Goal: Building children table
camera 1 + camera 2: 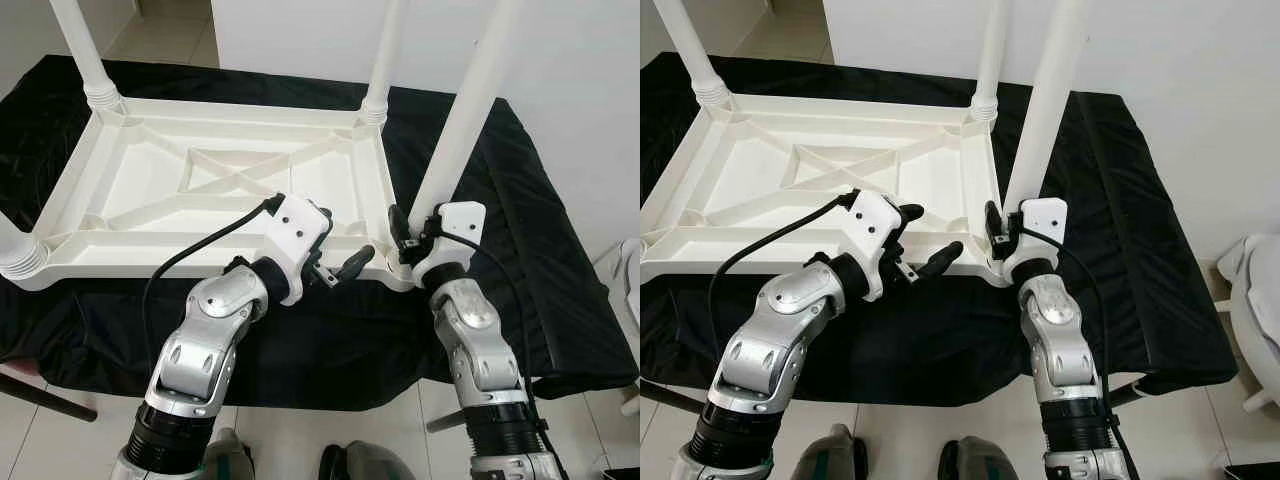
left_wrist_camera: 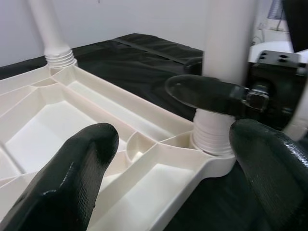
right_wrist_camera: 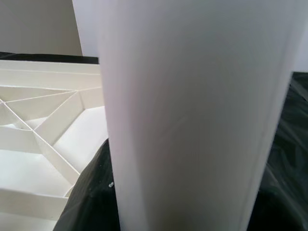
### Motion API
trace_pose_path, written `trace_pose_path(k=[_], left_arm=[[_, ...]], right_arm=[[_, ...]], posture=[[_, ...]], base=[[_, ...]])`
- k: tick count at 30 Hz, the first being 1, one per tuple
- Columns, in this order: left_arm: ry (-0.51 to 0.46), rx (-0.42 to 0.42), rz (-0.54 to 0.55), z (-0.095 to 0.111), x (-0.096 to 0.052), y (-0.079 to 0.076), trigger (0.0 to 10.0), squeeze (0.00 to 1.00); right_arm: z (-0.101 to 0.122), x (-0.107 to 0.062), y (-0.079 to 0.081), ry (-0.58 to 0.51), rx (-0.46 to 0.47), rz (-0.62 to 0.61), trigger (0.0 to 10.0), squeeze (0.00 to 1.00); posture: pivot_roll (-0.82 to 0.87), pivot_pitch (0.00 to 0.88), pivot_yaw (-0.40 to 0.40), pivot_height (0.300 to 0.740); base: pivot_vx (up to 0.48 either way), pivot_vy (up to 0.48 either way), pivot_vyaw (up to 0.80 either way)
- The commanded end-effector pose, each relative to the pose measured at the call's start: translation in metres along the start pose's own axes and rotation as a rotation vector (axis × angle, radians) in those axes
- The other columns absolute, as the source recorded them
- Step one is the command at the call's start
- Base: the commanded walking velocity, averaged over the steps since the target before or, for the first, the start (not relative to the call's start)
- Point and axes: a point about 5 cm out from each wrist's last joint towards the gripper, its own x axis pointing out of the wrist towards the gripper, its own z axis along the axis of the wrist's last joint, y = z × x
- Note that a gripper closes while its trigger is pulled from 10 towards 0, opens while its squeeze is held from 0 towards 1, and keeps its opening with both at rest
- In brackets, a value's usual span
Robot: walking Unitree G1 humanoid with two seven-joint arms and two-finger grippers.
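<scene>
Right of centre, our right gripper (image 1: 412, 240) pinches the upright leg (image 1: 463, 110) at the tabletop (image 1: 150, 185) corner socket; our left gripper (image 1: 338, 262), fingers spread, waits just left of it.

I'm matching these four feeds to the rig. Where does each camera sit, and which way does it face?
Left eye view: head, looking down at the upturned table top; both arms show.
Right eye view: the same scene, with the left gripper open.
Left wrist view: along its fingers toward the near-right leg.
Right wrist view: close against that leg.
Both wrist views share that leg, which the right gripper grasps.
</scene>
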Motion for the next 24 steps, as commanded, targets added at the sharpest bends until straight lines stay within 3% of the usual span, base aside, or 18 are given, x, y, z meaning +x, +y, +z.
trace_pose_path(k=[1,4,12,24], left_arm=[[0.009,-0.005,0.082,-0.001,0.0,0.004,10.0,0.0],[0.007,-0.007,0.083,-0.001,0.0,0.005,10.0,0.0],[0.006,-0.008,0.081,-0.001,0.0,0.004,10.0,0.0],[0.005,-0.008,0.079,-0.001,0.0,0.004,10.0,0.0]], right_arm=[[-0.03,-0.014,-0.002,0.122,-0.03,0.022,10.0,0.0],[-0.027,-0.022,-0.003,0.06,-0.108,0.071,10.0,0.0],[-0.027,-0.026,-0.001,0.026,-0.197,0.12,10.0,0.0],[-0.035,-0.023,-0.011,0.096,-0.059,0.043,10.0,0.0]], posture=[[0.01,0.051,-0.048,0.74],[0.01,0.056,-0.048,0.74],[0.01,0.058,-0.048,0.74],[0.0,0.058,-0.044,0.74]], base=[[0.0,0.0,0.0],[0.0,0.0,0.0],[0.0,0.0,0.0],[0.0,0.0,0.0]])
